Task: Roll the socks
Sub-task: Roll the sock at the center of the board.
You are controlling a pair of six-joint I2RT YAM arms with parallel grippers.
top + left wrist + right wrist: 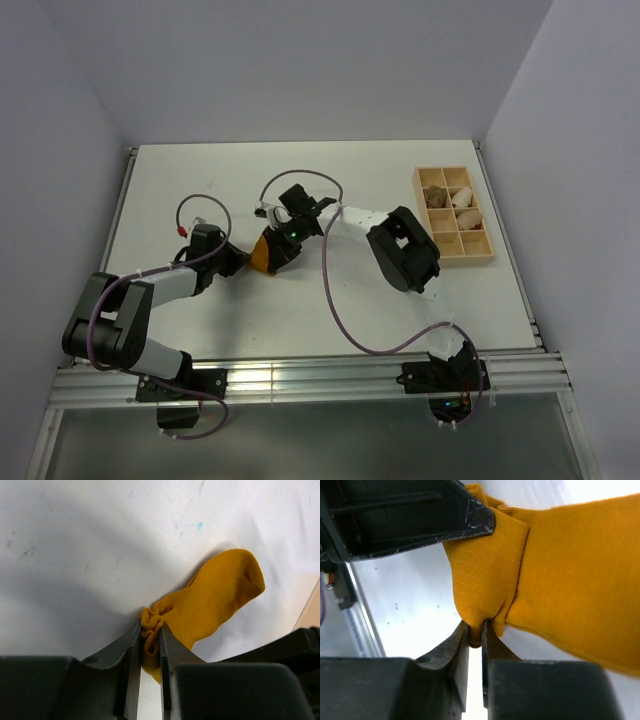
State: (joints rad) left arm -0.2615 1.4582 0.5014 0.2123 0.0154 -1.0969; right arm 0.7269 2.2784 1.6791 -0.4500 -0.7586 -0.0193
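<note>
Left fingers (pixel 127 655) and right fingers (pixel 456 652) are both clamping bunched folds of the mustard-orange fabric sock (pixel 220 595) between them. It's probably handling soft and floppy.

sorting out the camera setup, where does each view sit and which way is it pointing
top external: above and behind the bases, looking down on the white table; left arm and right arm show.
left wrist: on the left gripper, looking along its fingers pinching the mustard-orange fabric sock.
right wrist: on the right gripper, its fingers pinching the same sock; the left gripper's finger shows upper left.
shared: both wrist views see that sock.
</note>
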